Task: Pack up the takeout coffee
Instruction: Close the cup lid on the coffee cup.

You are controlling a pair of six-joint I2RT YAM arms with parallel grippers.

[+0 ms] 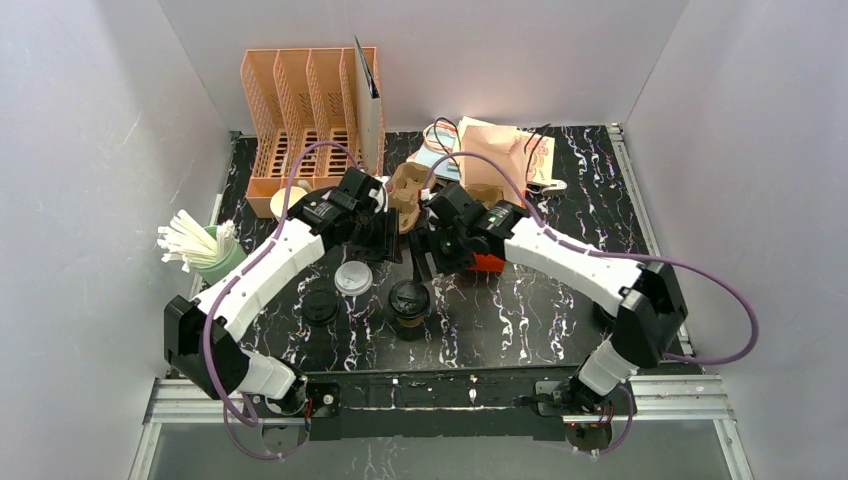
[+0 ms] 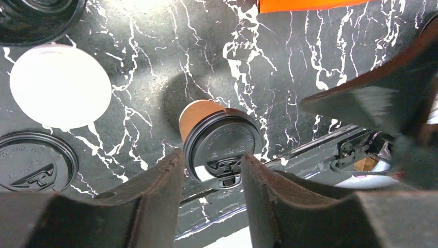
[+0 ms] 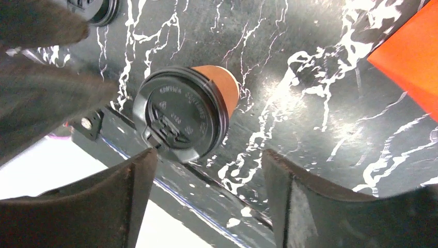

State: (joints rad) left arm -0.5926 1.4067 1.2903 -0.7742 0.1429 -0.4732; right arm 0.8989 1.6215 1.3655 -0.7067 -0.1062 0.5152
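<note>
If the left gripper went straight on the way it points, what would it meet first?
Probably the black lid of the brown takeout cup, in line between the fingers of the open left gripper; depth is hard to judge.

Black, white-veined worktop (image 1: 520, 310). Near centre: takeout coffee (image 1: 409, 308), lidded, upright. Left of it, a loose black lid (image 1: 320, 306); a white lid (image 1: 353, 277) slightly farther, between the two. Far left: orange slotted rack (image 1: 300, 120). Left edge: green pot (image 1: 222, 264) of white sticks (image 1: 190, 240). Far centre: pulp cup carrier (image 1: 408, 190), tan bag (image 1: 505, 150).
</note>
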